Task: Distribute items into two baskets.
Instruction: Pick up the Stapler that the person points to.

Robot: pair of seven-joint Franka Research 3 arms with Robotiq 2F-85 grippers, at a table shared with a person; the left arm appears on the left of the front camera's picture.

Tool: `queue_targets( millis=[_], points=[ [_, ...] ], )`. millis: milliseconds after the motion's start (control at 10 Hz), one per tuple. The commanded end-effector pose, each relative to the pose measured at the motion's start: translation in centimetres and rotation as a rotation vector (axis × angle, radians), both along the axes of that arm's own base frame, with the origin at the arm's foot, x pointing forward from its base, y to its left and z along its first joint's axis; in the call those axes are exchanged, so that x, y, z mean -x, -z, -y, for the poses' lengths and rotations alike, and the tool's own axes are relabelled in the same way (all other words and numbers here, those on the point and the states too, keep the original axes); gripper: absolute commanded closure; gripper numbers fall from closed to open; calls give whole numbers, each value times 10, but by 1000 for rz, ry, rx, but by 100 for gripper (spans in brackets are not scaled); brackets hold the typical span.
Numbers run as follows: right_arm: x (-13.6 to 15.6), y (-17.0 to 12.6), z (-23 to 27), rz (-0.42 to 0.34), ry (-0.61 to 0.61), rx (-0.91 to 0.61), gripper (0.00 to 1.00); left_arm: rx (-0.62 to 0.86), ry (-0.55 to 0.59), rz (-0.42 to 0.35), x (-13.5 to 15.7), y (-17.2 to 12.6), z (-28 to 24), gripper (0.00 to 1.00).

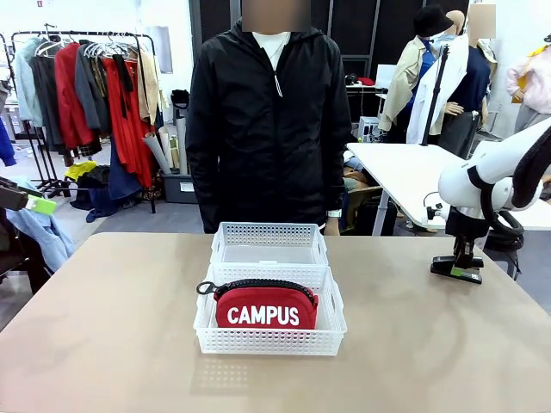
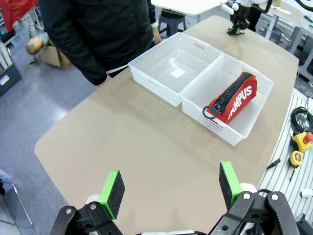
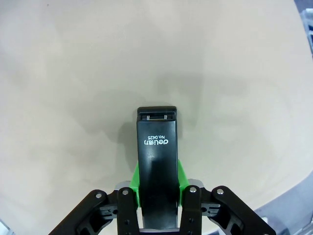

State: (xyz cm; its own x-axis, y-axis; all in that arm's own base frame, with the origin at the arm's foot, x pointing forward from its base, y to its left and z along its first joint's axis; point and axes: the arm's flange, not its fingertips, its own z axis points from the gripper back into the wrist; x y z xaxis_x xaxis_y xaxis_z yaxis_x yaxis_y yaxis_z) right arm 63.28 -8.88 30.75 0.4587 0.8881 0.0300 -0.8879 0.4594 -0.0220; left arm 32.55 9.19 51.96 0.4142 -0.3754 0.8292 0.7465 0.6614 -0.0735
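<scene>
The red CAMPUS pouch [image 1: 265, 308] [image 2: 232, 98] stands on edge in the near white basket [image 1: 269, 342] [image 2: 230, 133]. Behind it, touching, the far white basket [image 1: 269, 234] [image 2: 152, 68] holds nothing. My right gripper [image 1: 457, 261] [image 3: 157, 180] is shut on the small black stapler [image 1: 456, 272] [image 3: 156, 147], low over the table to the right of the baskets. I cannot tell whether the stapler touches the tabletop. At the table's left side my left gripper [image 2: 170, 176] [image 1: 34, 205] hangs open with nothing between its green pads, well away from the baskets.
A person in a black jacket [image 1: 269, 129] stands at the far edge, right behind the baskets, arms hanging down. Bare tabletop [image 1: 112, 327] spreads left, right and in front of the baskets. A second table [image 1: 405, 168] stands at the back right.
</scene>
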Motion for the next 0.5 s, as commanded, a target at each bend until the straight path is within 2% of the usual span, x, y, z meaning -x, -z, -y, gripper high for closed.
queue_targets(
  millis=[0, 200, 400],
  points=[
    [-2, -12, 2, -10, -5, 24, 100, 9, 12, 18, -2, 0, -1, 0],
    [5, -44, -1, -19, 63, 49, 100, 9, 12, 18, -2, 0, -1, 0],
    [20, -80, -7, -79, 199, 27, 100, 9, 12, 18, -2, 0, -1, 0]
  ],
)
